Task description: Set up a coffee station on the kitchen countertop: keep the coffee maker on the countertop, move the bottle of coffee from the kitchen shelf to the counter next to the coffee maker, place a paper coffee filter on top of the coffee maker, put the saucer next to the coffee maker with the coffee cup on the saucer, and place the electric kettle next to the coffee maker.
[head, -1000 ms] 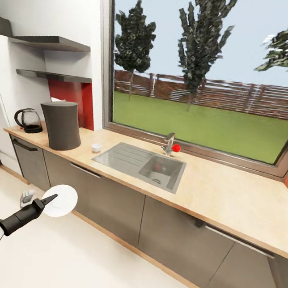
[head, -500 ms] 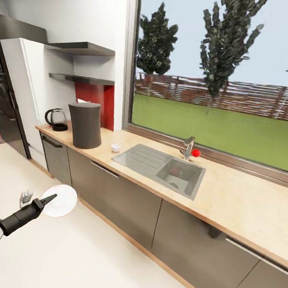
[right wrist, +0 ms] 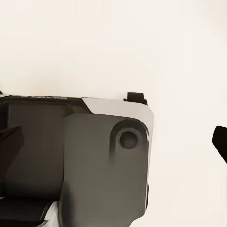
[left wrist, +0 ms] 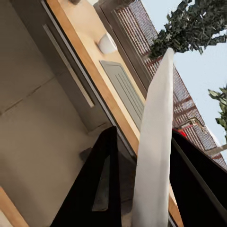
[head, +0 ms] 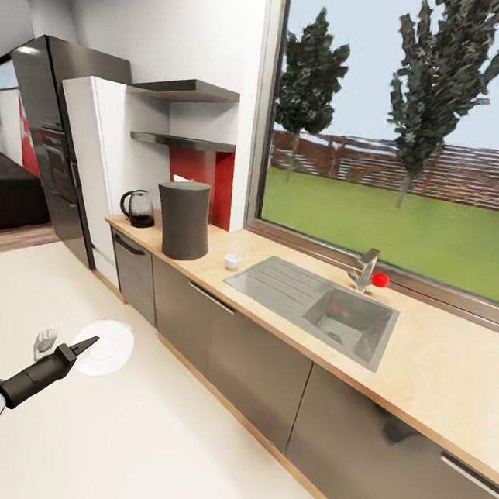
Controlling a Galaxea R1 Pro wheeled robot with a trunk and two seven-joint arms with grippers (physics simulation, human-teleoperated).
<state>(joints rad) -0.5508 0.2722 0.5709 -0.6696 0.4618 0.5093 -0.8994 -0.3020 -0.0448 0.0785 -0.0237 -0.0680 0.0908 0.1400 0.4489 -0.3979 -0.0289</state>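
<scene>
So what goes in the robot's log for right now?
left gripper: shut on flat round white saucer | tiny white cup: on light wood countertop | saucer: not placed

A home kitchen: wood-look countertop [head: 439, 359] with steel sink [head: 317, 305], fridge [head: 55, 144], garden window [head: 409, 128].

head view oblique over kitchen countertop [head: 289, 305], left wrist perhaps sharing it

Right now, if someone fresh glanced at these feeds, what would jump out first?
Probably the left hand low in the head view, holding a white saucer out over the pale floor, well short of the kitchen countertop. Next, the tall dark coffee maker near the counter's far end, with the electric kettle beyond it and the tiny coffee cup between it and the steel sink.
</scene>
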